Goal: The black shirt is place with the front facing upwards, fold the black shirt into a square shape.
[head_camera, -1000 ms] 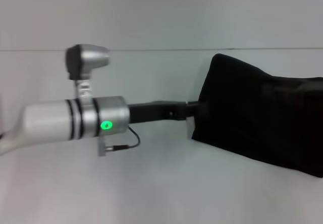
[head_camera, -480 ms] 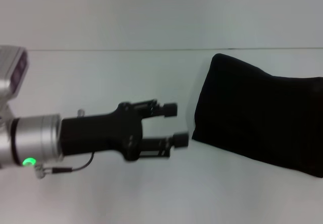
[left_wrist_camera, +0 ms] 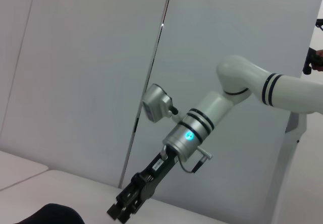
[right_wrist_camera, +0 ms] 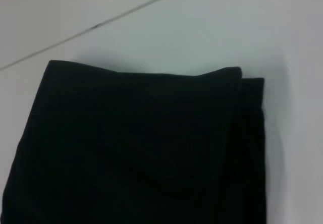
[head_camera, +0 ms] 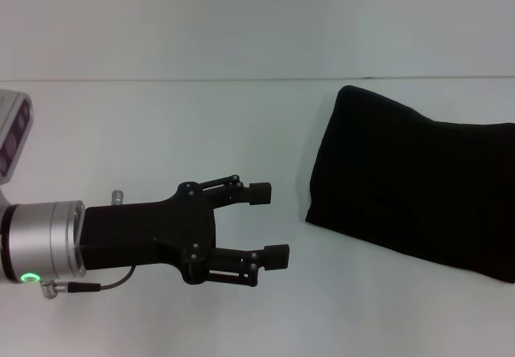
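Black shirt [head_camera: 414, 188] lies folded into a compact, plain-faced bundle on the white desk [head_camera: 201, 132], toward the right. Left pincer [head_camera: 268, 222] hovers near its left edge — fingers spread, holding nothing. Right pincer [left_wrist_camera: 126, 208] hangs over the shirt — whether it is spread or closed, I cannot tell.

No readable text, label, brand, number or sign is found anywhere: none is seen on the folded black soft-fabric shirt [head_camera: 414, 188], whose visible faces are shown plain black.
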`<state>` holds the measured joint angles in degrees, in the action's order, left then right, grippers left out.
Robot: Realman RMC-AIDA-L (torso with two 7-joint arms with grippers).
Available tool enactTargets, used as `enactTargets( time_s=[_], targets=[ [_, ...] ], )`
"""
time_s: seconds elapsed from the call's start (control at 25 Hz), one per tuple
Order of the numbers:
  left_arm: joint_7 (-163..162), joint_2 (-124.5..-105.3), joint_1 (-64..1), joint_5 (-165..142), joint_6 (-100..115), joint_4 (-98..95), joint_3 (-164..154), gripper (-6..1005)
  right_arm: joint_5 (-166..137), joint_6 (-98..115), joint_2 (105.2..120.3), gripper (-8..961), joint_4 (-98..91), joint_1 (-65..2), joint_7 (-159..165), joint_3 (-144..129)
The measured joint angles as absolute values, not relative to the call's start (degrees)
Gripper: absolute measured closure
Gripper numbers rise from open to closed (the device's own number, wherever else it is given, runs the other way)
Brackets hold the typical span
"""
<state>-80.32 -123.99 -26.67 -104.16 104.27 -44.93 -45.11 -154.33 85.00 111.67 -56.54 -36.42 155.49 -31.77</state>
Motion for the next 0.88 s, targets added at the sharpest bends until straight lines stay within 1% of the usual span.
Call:
enactTargets(
  time_s=[0.08, 0.16, 0.28, 0.88],
  targets=[
    [-80.28, -124.00, -26.65, -104.24, 104.27, -44.94, -45.09, 50, -154.41, 83.33, 111.51, 56, -53.72, -37.07, 155.15, -32.28],
    [-80.22, -124.05, -26.57, -104.21, 104.23, -44.96, -45.08, 50, -154.95, 81.26, 110.97, 56, -50.25, -38.02, 154.93, -33.79],
    [-80.14, -124.09, -26.55, -104.03, 104.23, -44.97, -45.08, 51, -155.51, 79.76, 110.80, 56, -48.77, -38.62, 154.91, -34.97],
    [-80.08, -124.19, -26.71, -103.80, 104.04, -44.58, -45.09, 50, -155.85, 76.66, 111.27, 56, -44.67, -41.10, 153.79, -37.50]
  ],
)
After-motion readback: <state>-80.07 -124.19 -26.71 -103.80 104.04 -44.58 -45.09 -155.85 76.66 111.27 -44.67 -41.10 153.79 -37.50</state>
